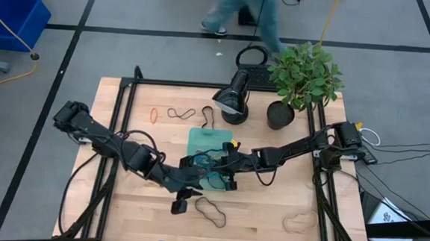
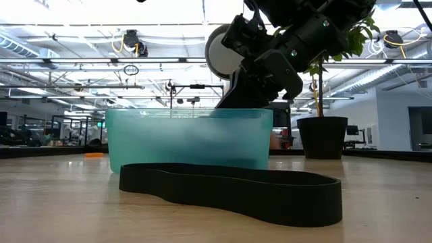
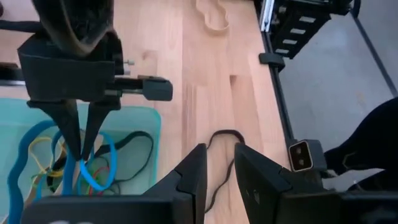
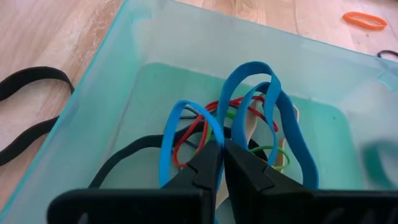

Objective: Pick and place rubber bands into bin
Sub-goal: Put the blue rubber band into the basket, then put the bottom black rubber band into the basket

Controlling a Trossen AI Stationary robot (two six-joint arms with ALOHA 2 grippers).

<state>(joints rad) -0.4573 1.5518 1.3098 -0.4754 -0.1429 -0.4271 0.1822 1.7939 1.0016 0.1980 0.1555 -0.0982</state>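
A pale wooden table in a big open workshop is where we are, grey floor all round, a blue tub off at the far left corner and a person passing behind the table. On the wood we have a potted plant and a black lamp-like device at the back.

The teal bin sits mid-table, and we can see a tangle already inside it: blue rubber bands, a red band, some green and a black loop. The right gripper is down inside the bin, fingertips nearly pressed together, just a sliver between them, right among the blue and red loops. We cannot tell whether anything is truly pinched there.

The left gripper hovers over bare wood just beside the bin's near side, its jaws standing a little apart with nothing between them, and a black rubber band lying on the table right ahead of the fingers. From table height that same big black band stands on its edge in front of the bin.

More bands wait outside: an orange one and a black one towards the back left, another black loop behind the bin, and a tan band near the front right.
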